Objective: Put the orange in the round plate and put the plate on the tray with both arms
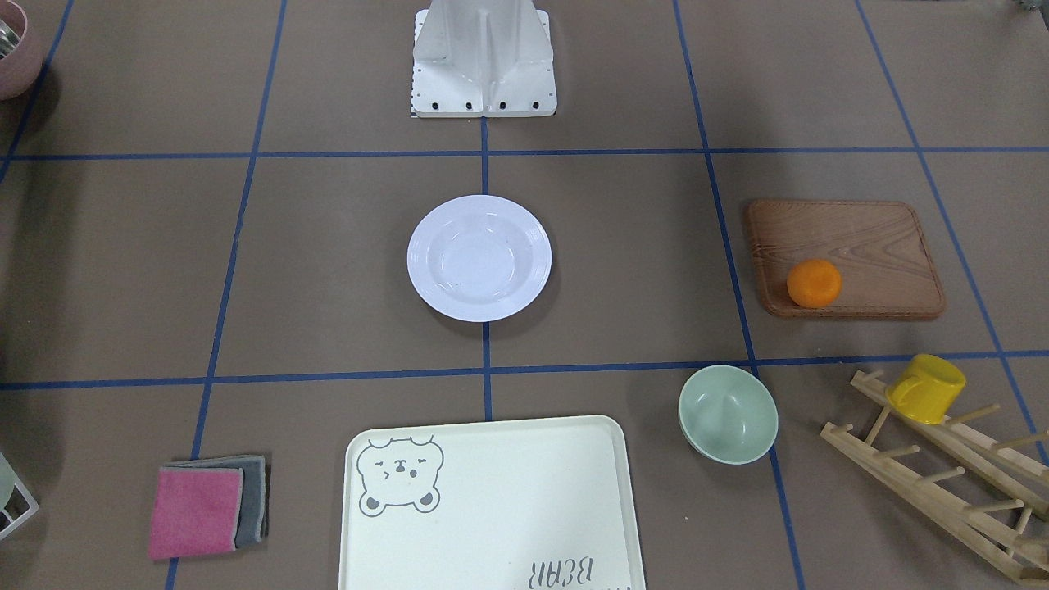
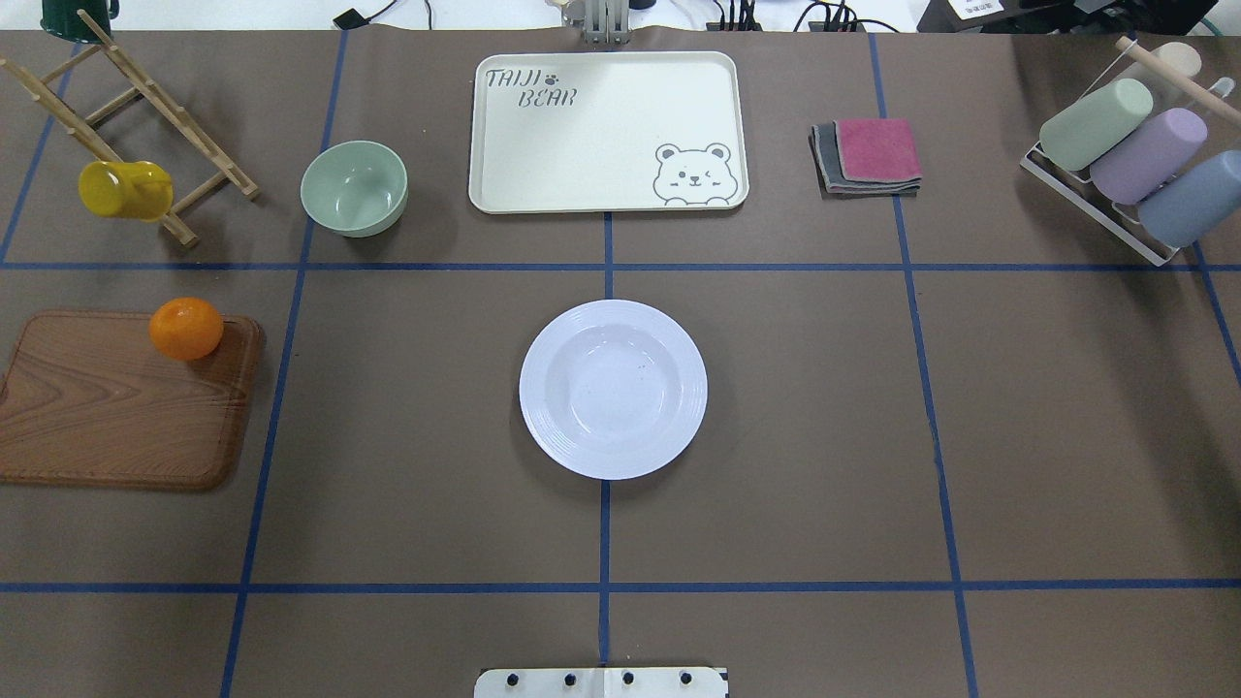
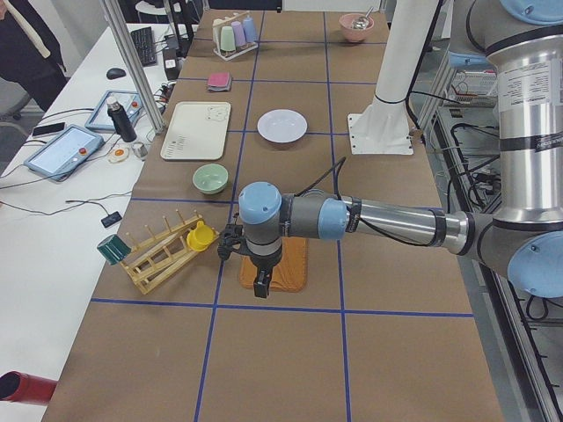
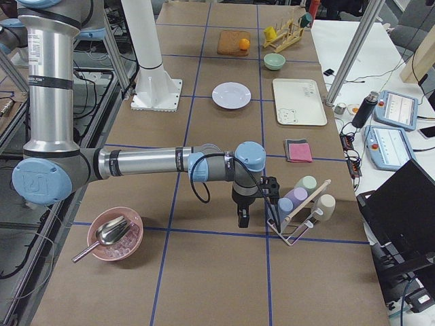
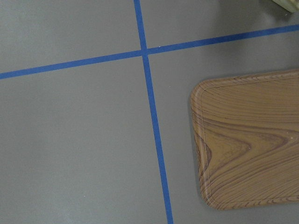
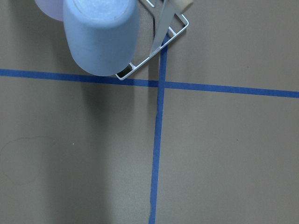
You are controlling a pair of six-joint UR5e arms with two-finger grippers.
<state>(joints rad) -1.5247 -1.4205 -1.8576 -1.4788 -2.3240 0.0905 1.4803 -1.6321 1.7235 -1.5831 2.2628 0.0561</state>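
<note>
The orange (image 2: 186, 329) lies at the far corner of a brown wood-grain board (image 2: 107, 402) on the robot's left. The white round plate (image 2: 613, 389) sits empty at the table's middle. Beyond it, at the far edge, lies the cream tray (image 2: 601, 136) with the bear drawing, nothing on it. Only the side views show the grippers. My left gripper (image 3: 261, 283) hangs over bare table just left of the board (image 5: 247, 140), pointing down. My right gripper (image 4: 243, 219) hangs beside the cup rack (image 4: 299, 204). I cannot tell whether either is open or shut.
A pale green bowl (image 2: 354, 187) stands left of the tray. A yellow cup (image 2: 124, 189) hangs on a wooden rack (image 2: 145, 107). Folded pink and grey cloths (image 2: 870, 155) lie right of the tray. A pink bowl with a scoop (image 4: 114, 234) sits far right.
</note>
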